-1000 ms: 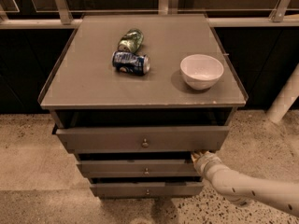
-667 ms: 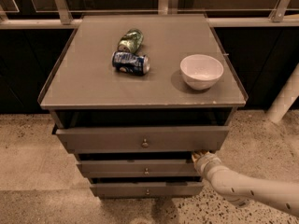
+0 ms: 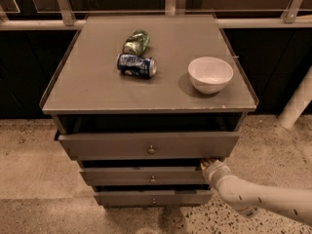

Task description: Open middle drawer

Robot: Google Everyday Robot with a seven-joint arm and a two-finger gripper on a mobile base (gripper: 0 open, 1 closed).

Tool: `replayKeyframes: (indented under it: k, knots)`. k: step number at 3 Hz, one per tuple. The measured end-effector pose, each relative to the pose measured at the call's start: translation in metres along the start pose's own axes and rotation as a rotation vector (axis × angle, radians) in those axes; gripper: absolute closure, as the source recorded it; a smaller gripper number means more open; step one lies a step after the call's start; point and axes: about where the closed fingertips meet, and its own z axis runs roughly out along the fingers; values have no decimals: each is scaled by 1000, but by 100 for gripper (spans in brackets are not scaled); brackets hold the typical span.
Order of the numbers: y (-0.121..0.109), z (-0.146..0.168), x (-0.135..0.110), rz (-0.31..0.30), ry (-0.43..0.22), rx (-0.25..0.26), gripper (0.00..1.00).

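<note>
The grey cabinet has three drawers. The middle drawer [image 3: 141, 175] has a slim front with a small round knob [image 3: 152, 179] at its centre. It sits slightly forward, with a dark gap above it. The top drawer [image 3: 146, 144] is pulled out a little. The bottom drawer [image 3: 151, 198] lies below. My gripper [image 3: 208, 164] is at the right end of the middle drawer's top edge, just under the top drawer. My white arm [image 3: 263, 199] comes in from the lower right.
On the cabinet top [image 3: 97, 89] lie a blue can [image 3: 136, 65] and a green can [image 3: 136, 42], both on their sides, and a white bowl [image 3: 210, 74] stands at the right. A white post [image 3: 297, 104] stands at the right. The floor is speckled.
</note>
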Motion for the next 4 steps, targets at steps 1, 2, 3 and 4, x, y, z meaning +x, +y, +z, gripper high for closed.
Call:
replayKeyframes:
  k: [1, 2, 3, 4]
  knots:
    - [0, 9, 4, -10, 25, 1, 100]
    - [1, 10, 4, -9, 30, -2, 100]
    - [2, 6, 10, -11, 97, -41, 100]
    - [3, 2, 12, -15, 136, -66, 100]
